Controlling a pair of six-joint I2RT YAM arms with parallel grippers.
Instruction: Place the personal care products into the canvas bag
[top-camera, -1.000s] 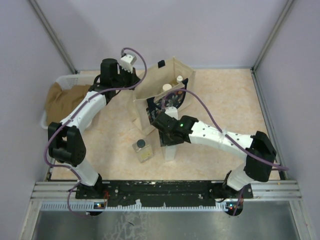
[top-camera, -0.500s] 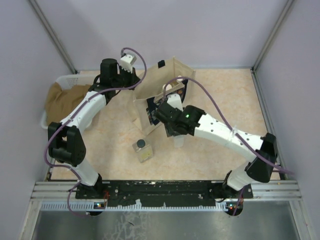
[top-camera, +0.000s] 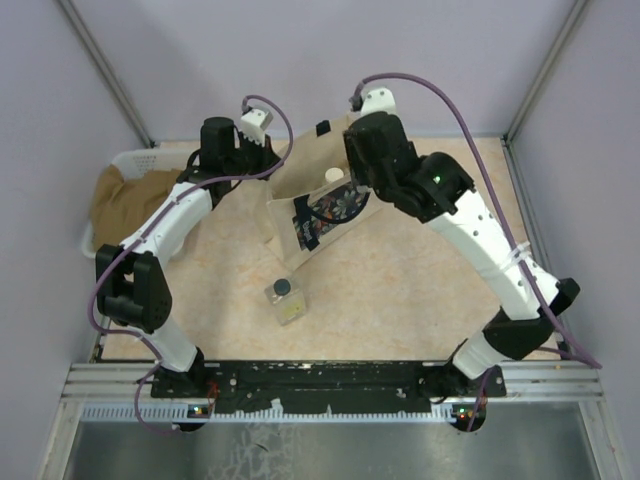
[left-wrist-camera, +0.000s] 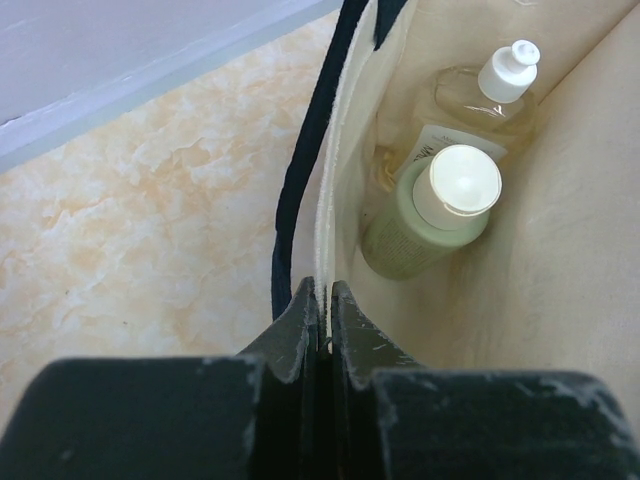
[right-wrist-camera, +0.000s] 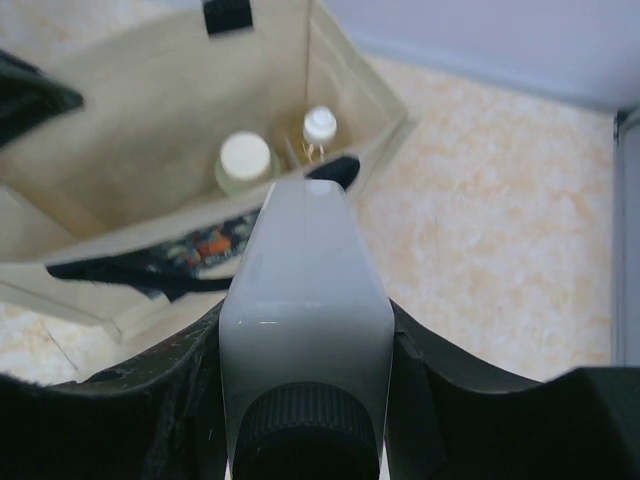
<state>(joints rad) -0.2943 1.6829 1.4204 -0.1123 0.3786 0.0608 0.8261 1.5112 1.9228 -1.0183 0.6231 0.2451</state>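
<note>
Plastic, light and stiff, is my guess for the white bottle (right-wrist-camera: 305, 300) with the dark cap. Its smooth flat sides look slippery, so a hold across two opposite sides suits it. That is how the right tool (right-wrist-camera: 305, 335) clamps it now, cap toward the camera, over the open mouth of the bag (right-wrist-camera: 150, 110) at the upper middle of the overhead view. The bag is soft cloth and would likely sag shut. The left tool (left-wrist-camera: 320, 305) is pinched tight on its rim, holding that side up.

Bottles count four:
- one white bottle in the air
- one green bottle (left-wrist-camera: 430, 220) and one amber bottle (left-wrist-camera: 480, 95) standing together inside the bag
- one clear bottle (top-camera: 286, 298) alone on the surface (top-camera: 420, 270), lower left of centre

One bag. One basket (top-camera: 125, 160) sits at the left edge.
</note>
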